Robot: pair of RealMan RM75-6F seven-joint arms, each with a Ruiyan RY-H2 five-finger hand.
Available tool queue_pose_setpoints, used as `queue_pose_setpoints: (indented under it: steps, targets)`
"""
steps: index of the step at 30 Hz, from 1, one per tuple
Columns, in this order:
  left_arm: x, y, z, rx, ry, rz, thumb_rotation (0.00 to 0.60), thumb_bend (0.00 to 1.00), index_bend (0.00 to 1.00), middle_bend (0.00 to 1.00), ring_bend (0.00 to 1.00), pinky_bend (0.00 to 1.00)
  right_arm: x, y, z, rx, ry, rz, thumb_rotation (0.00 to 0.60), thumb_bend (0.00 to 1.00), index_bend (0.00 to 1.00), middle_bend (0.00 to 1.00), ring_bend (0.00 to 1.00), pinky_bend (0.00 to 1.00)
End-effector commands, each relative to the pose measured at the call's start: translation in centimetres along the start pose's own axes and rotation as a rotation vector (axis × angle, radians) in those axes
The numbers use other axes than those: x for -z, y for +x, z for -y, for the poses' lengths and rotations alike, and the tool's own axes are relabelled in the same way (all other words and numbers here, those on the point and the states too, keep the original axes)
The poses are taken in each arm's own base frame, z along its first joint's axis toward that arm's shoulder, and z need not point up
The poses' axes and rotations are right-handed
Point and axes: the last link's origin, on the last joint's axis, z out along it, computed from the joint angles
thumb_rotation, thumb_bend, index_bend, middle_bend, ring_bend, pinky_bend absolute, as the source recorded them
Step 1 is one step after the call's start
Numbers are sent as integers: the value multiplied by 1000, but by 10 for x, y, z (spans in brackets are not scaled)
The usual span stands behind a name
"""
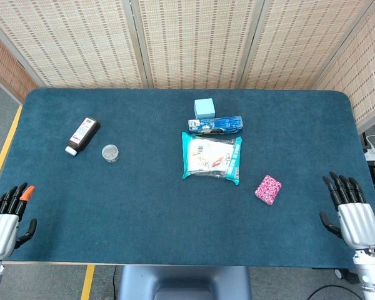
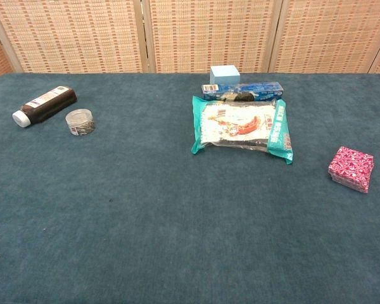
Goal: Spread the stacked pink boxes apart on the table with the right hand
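The stacked pink boxes (image 1: pixel 268 189) lie as one patterned pile right of centre on the blue table; the chest view shows the pink boxes (image 2: pixel 351 168) near its right edge. My right hand (image 1: pixel 350 209) hovers over the table's front right corner, fingers spread and holding nothing, well to the right of the stack. My left hand (image 1: pixel 6 212) hovers over the front left corner, fingers apart and empty. Neither hand appears in the chest view.
A teal snack bag (image 1: pixel 211 157) lies at the centre, with a blue box (image 1: pixel 215 124) and a pale blue cube (image 1: pixel 204 107) behind it. A dark bottle (image 1: pixel 82 135) and a small round jar (image 1: pixel 110 152) sit on the left.
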Motion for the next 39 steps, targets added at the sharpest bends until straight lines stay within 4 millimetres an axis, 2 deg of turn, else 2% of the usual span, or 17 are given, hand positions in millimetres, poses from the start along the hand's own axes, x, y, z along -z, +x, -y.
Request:
queue_pose_setpoints:
  steps: [1, 6, 9, 15, 18, 24, 30, 39]
  targets:
    - [2, 0, 0, 3, -2, 0, 600, 457, 0, 0, 0, 125, 0, -1, 0, 3, -2, 5, 600, 285, 0, 0, 0, 0]
    - [0, 3, -4, 6, -12, 2, 600, 457, 0, 0, 0, 125, -6, -3, -3, 22, -8, 7, 600, 286, 0, 0, 0, 0]
    - [1, 4, -5, 12, -18, 2, 600, 458, 0, 0, 0, 125, -17, -7, -5, 57, 8, 12, 600, 286, 0, 0, 0, 0]
    - [-2, 5, -5, 21, -20, -2, 600, 457, 0, 0, 0, 125, -58, -4, -9, 313, 180, 86, 600, 286, 0, 0, 0, 0]
    - [-4, 6, -5, 21, -12, 0, 600, 457, 0, 0, 0, 125, -71, -6, -11, 466, 295, 150, 600, 286, 0, 0, 0, 0]
    - [-4, 7, -6, 17, -8, -4, 600, 457, 0, 0, 0, 125, -92, -14, -15, 591, 406, 211, 600, 286, 0, 18, 0, 0]
    - [-2, 3, -8, 16, -17, 11, 600, 456, 0, 0, 0, 125, -105, -30, -10, 583, 423, 238, 600, 286, 8, 31, 0, 0]
    - [-1, 2, -8, 22, -23, 29, 600, 458, 0, 0, 0, 125, -122, -54, 11, 515, 492, 258, 600, 286, 100, 100, 0, 0]
